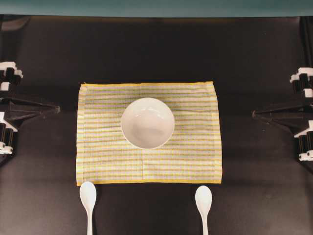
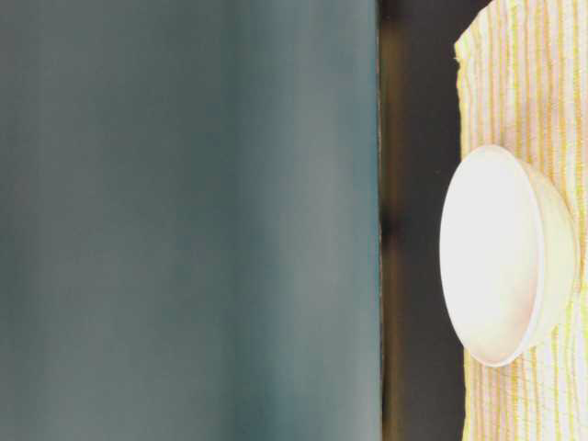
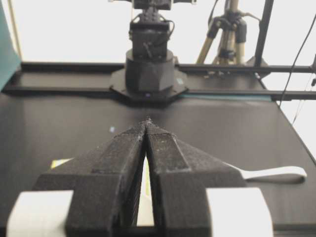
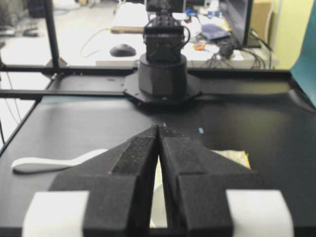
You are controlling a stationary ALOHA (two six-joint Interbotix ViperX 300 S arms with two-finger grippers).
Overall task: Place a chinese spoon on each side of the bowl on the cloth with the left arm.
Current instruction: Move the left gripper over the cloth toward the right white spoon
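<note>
1. Bench (image 1: 44,161): black, matte, carrying everything listed below.
2. Cloth (image 1: 98,156): yellow and pale striped, yellow border, lay flat at the middle of the bench, seen from overhead.
3. Bowl (image 1: 147,123): plain glossy white, stood upright on the cloth, slightly toward its far half, nothing visible inside it. The table-level view showed it resting on the stripes.
4. Left spoon (image 1: 88,196): white, lay on the bare bench just beyond the cloth's near edge, under its left corner, scoop toward the cloth, handle pointing away from it.
5. Right spoon (image 1: 203,200): white, same placement under the cloth's right corner, well apart from the first.
6. My left fingers (image 3: 147,129): pressed together at the tips, gripping nothing, moving at the left edge of the bench, well apart from cloth and spoons.
7. My right fingers (image 4: 159,132): likewise closed tip to tip, holding nothing, parked at the right edge.
</note>
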